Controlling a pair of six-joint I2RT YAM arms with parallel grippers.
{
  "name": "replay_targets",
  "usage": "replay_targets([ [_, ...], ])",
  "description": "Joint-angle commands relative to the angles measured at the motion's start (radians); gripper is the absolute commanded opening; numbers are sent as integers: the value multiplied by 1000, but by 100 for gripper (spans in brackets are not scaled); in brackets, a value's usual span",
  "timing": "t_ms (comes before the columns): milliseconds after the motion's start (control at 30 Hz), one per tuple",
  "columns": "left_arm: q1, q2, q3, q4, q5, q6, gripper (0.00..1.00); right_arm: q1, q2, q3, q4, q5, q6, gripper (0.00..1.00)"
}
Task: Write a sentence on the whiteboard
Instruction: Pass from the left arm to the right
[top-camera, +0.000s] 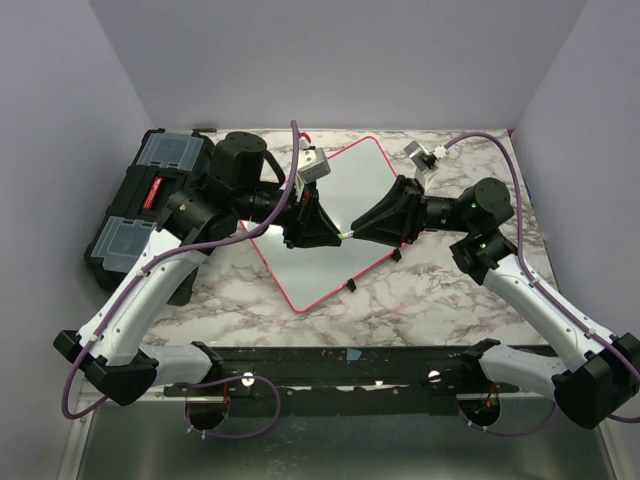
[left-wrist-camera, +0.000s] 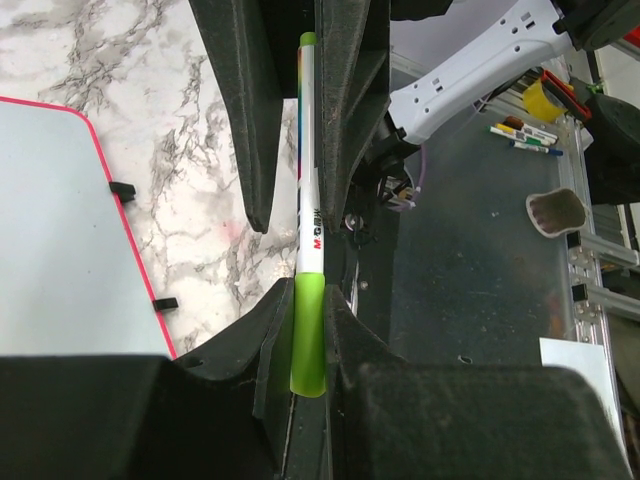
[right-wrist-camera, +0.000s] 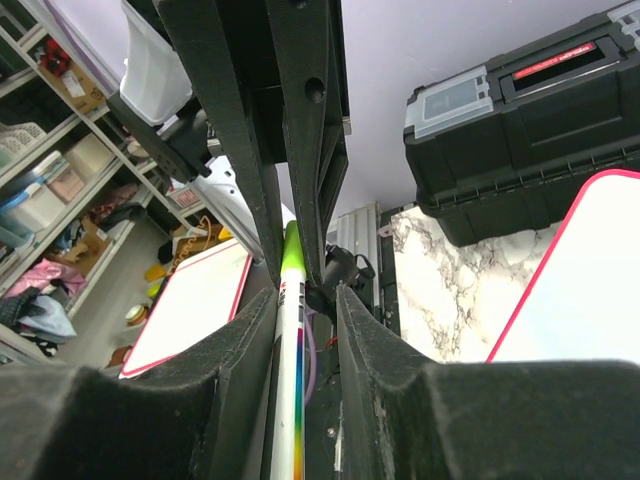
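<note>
Judging by the whiteboard (top-camera: 320, 270), we reckon nothing is written yet: its smooth white face, pink-rimmed and round-cornered, lies bare on the marbled desk (top-camera: 430, 300). Above it the left tool (left-wrist-camera: 308, 310) pinches the glossy green cap of a slim marker (left-wrist-camera: 309, 200); the right tool (right-wrist-camera: 305, 300) stands slightly spread around the white barrel.

"M&G" printed on the marker (left-wrist-camera: 309, 190)

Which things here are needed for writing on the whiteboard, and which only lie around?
For the job: whiteboard, green-capped marker, left gripper, right gripper.
Lying about: black toolbox, spare markers, second whiteboard off the table.
</note>
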Motion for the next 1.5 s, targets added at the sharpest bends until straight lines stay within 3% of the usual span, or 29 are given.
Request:
replay_targets([
  [0,-5,5,23,36,12,17,0,24,13,25,-18,-5,-12,32],
  [267,-5,8,19,36,3,19,0,30,20,32,-33,-14,-23,23],
  [533,-4,11,27,30,-7,24,0,36,23,47,-85,-26,-59,1],
  [800,4,8,40,7,-13,39,0,45,15,65,-175,-26,-124,1],
  [1033,4,8,31,3,-6,42,0,47,13,75,-188,-21,-130,15],
  [1200,5,13,28,2,0,43,0,47,15,80,-188,-19,-131,18],
  [1267,4,14,27,3,0,42,0,47,16,80,-186,-21,-128,15],
  [1400,5,9,16,12,-13,39,0,49,13,75,-187,-11,-133,1],
  [1433,5,8,12,16,-20,35,3,49,9,73,-190,5,-135,1],
  [1467,4,4,4,19,-26,32,13,49,5,71,-199,23,-142,1],
])
